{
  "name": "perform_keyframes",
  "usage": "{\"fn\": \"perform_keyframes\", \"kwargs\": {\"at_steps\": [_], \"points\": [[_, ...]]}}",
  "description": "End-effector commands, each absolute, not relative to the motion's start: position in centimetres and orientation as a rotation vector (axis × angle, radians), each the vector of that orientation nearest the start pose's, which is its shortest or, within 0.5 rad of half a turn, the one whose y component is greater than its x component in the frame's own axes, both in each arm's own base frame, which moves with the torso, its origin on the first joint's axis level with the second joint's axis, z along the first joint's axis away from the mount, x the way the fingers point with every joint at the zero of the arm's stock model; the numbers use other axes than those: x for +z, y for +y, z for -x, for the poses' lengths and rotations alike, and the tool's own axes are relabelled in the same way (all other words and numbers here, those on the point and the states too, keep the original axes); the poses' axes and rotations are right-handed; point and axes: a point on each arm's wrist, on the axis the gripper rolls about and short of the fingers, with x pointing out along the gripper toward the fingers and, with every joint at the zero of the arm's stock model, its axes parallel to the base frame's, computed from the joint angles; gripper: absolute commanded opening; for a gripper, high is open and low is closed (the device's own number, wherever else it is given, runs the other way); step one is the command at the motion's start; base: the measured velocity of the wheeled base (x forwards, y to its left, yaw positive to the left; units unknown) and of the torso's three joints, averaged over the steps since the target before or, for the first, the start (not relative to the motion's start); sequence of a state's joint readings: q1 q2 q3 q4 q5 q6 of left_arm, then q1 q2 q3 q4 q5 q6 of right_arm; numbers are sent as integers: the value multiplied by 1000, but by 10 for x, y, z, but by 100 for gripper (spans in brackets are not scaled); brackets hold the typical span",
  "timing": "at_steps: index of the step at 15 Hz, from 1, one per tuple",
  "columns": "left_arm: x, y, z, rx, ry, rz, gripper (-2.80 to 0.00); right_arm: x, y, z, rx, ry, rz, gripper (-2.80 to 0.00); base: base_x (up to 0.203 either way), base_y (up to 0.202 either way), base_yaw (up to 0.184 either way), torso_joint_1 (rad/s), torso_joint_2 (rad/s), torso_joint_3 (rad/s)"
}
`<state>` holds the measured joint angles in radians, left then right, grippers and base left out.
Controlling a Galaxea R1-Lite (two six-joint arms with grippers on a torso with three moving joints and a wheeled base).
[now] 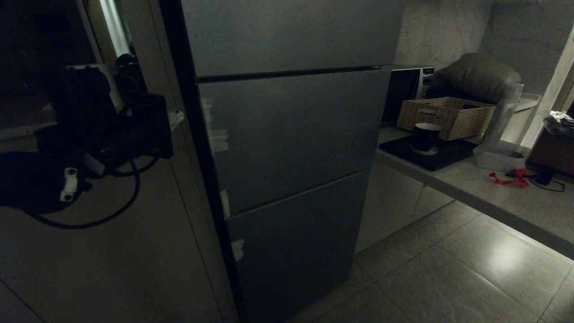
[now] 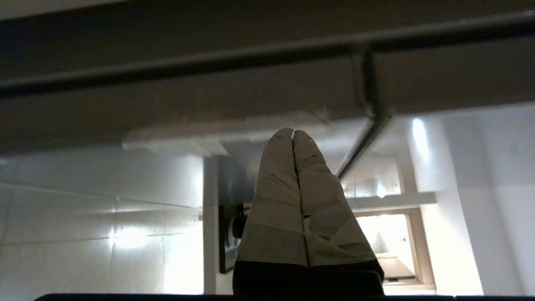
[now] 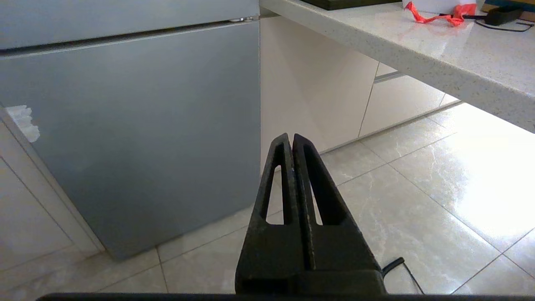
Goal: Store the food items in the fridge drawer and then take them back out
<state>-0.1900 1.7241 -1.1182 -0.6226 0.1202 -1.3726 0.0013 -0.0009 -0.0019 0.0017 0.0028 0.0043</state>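
The fridge (image 1: 291,125) stands in front of me, dark grey, with its three flat panels shut and whitish tape scraps along its left edge. The fridge drawer is hidden behind the shut panels. No food items show. My left arm (image 1: 98,121) is raised to the left of the fridge. Its gripper (image 2: 293,131) is shut, the taped fingers pressed together with nothing between them, pointing at the fridge's taped left edge. My right gripper (image 3: 291,136) is shut and empty, low over the floor tiles near the fridge's bottom panel (image 3: 125,125).
A pale counter (image 1: 471,184) runs along the right with a black mug (image 1: 425,137) on a dark mat, a wicker basket (image 1: 446,116) and a thin crumpled red thing (image 1: 509,179), which also shows in the right wrist view (image 3: 439,14). Pale cabinets stand below it. Tiled floor (image 1: 448,278) lies to the right.
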Motion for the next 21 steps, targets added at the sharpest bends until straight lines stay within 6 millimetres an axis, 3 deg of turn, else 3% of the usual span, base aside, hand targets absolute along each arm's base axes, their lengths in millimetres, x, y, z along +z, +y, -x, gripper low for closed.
{"fn": "perform_keyframes", "kwargs": {"at_steps": [1, 15, 21], "points": [[252, -63, -344, -62, 44, 1381, -280, 76, 0, 23, 4, 0, -5, -280, 0, 0, 0, 0, 0, 0], [224, -72, -403, -58, -43, 1410, -280, 76, 0, 23, 5, 0, -6, -280, 0, 0, 0, 0, 0, 0], [213, -77, -408, -81, 19, 1414, -280, 76, 0, 23, 5, 0, -6, -280, 0, 0, 0, 0, 0, 0]]}}
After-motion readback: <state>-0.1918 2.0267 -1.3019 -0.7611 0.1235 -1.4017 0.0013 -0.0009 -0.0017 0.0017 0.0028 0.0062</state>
